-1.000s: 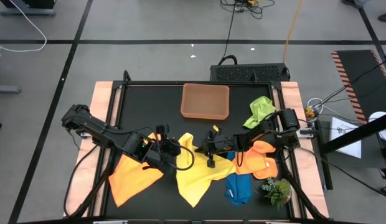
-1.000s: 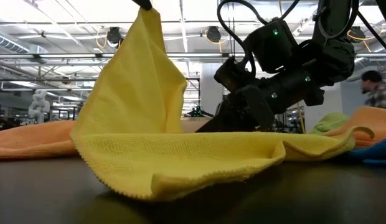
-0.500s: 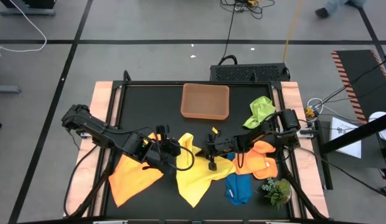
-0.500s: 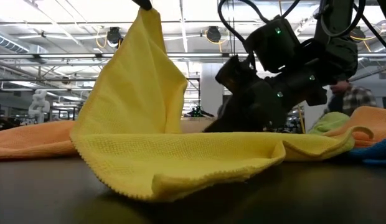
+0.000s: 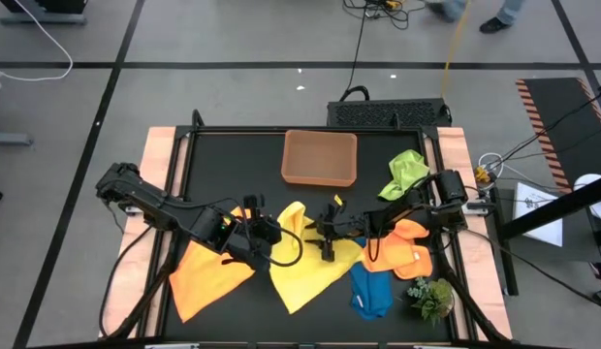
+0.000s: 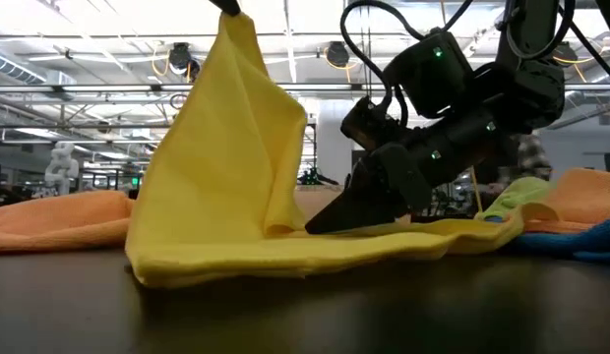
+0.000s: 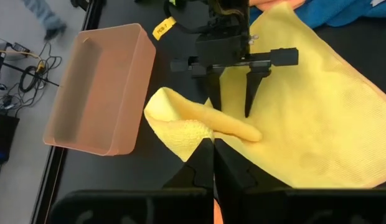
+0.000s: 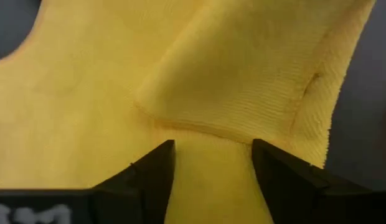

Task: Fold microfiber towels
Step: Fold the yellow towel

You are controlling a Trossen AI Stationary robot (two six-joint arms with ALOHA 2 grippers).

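A yellow towel [image 5: 305, 267] lies in the middle of the table. One corner of it is raised by my left gripper [image 7: 208, 152], which is shut on it; this shows at the top of the low view [image 6: 226, 6]. My right gripper [image 7: 233, 107] stands open and low over the towel's flat part [image 8: 211, 93], a finger on either side of a shallow ridge in the cloth. An orange towel [image 5: 208, 271] lies at the near left. A second orange towel [image 5: 405, 247], a blue one [image 5: 370, 293] and a lime green one [image 5: 407, 170] lie at the right. My left gripper pinches a bunched corner fold [image 7: 196, 132] of the yellow towel between its shut fingers, slanting down from the table's left. The cloth hangs below the fingers as a steep sheet [image 6: 236, 147], and its lower part lies on the table. My right gripper's fingertips [image 6: 323, 222] are right at the cloth; whether they touch it I cannot tell.
A shallow tan tray [image 5: 320, 157] stands at the far middle of the table. A small green plant sprig [image 5: 431, 296] sits at the near right corner. Bare black table top lies at the far left.
My right gripper has opened and let go of the yellow towel. The towel's near fold, which bulged up from the table, has dropped flat, and the cloth now lies more compact toward the left. My left gripper has kept the corner raised.
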